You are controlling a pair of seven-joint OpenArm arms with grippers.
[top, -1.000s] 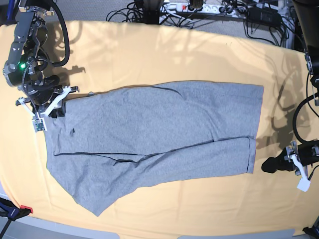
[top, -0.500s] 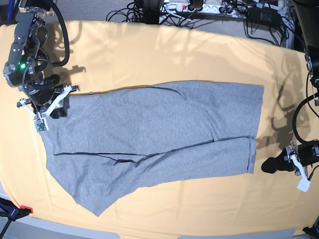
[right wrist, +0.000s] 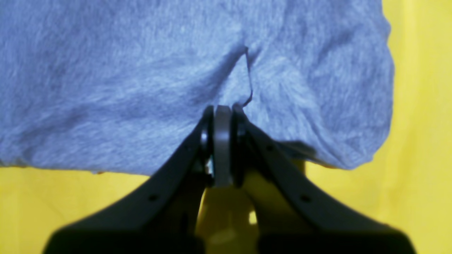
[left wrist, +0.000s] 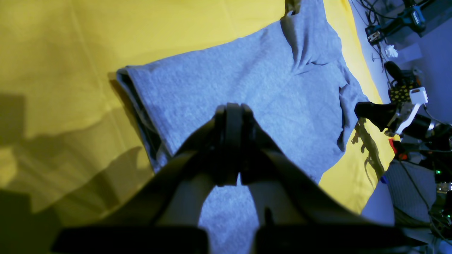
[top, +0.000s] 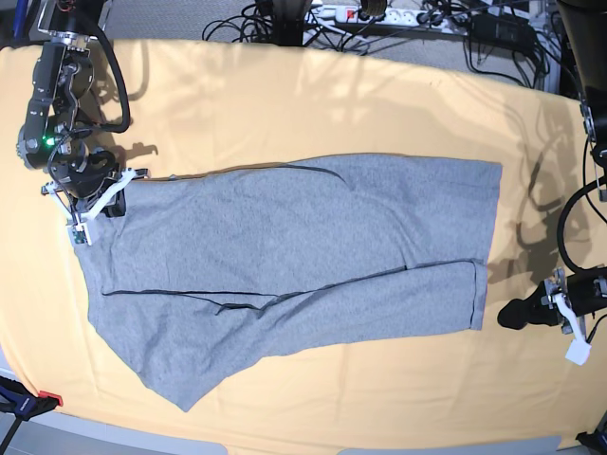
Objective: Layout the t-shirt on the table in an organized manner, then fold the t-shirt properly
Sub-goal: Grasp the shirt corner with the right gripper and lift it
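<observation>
The grey t-shirt [top: 303,246] lies spread across the middle of the yellow-orange table [top: 285,104], its lower part folded over along a dark seam. My right gripper [top: 114,201] is at the shirt's left end. In the right wrist view its jaws are shut [right wrist: 222,114] at the edge of the t-shirt [right wrist: 141,70], and the cloth puckers into a crease at the tips. My left gripper [top: 505,316] hovers just off the shirt's right edge. It is shut [left wrist: 229,111] with nothing in it, and the t-shirt [left wrist: 254,70] stretches away beyond it.
Cables and a power strip [top: 379,14] lie beyond the table's far edge. A red-tipped clamp [top: 43,398] sits at the near left corner. Bare cloth surrounds the shirt on all sides, widest at the far side [top: 285,104].
My right gripper has shifted slightly toward the far side and gone from open to shut at the shirt's left corner. The left arm is unchanged, but the shirt's far left corner has been drawn a little outward.
</observation>
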